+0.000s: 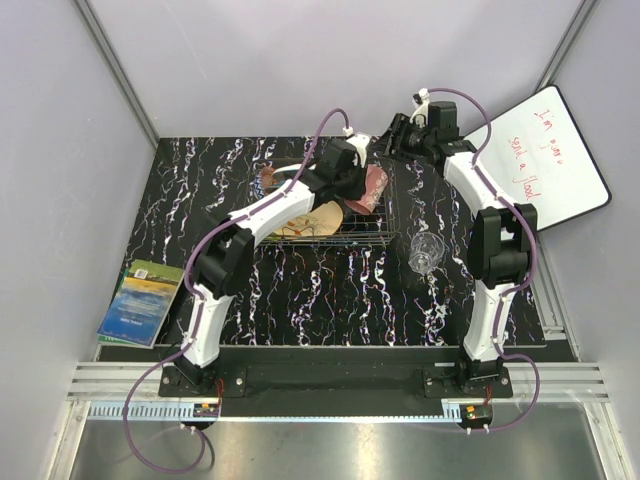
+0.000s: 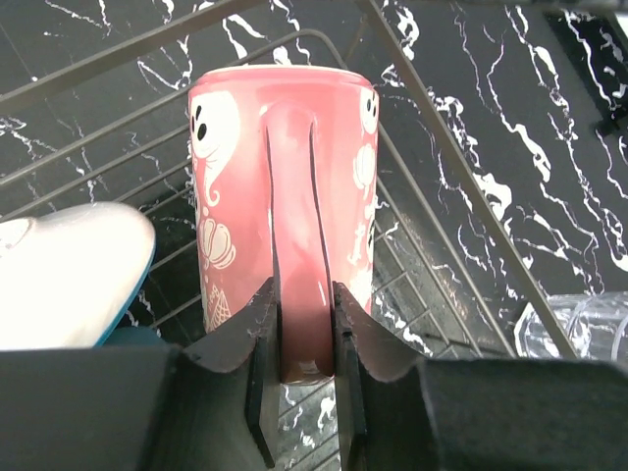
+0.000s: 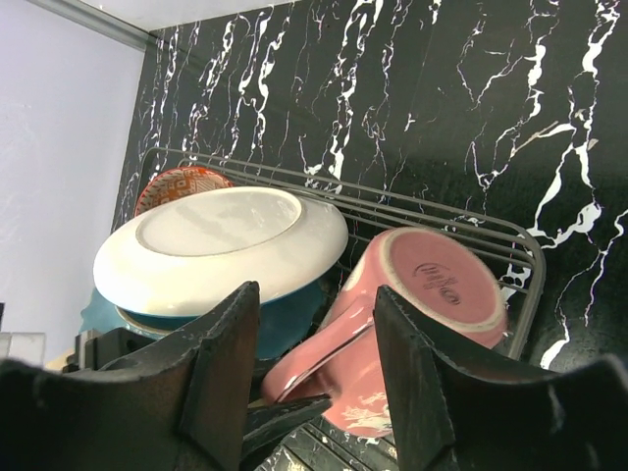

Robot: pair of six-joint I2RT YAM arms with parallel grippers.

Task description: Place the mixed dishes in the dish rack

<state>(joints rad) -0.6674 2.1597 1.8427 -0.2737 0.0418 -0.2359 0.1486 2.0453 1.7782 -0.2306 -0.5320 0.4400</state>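
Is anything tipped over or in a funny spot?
Yes. The pink mug lies tipped in the dish rack, its bottom showing, with the left gripper pinching its handle. The clear glass sits alone on the table beside the rack, not loaded yet. Nothing looks spilled or broken.

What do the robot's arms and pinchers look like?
Both the left arm and right arm have white tube-shaped parts joined by chunky black joints. A thin purple cable loops along each one. The left gripper and right gripper each have two black, wedge-shaped fingers.
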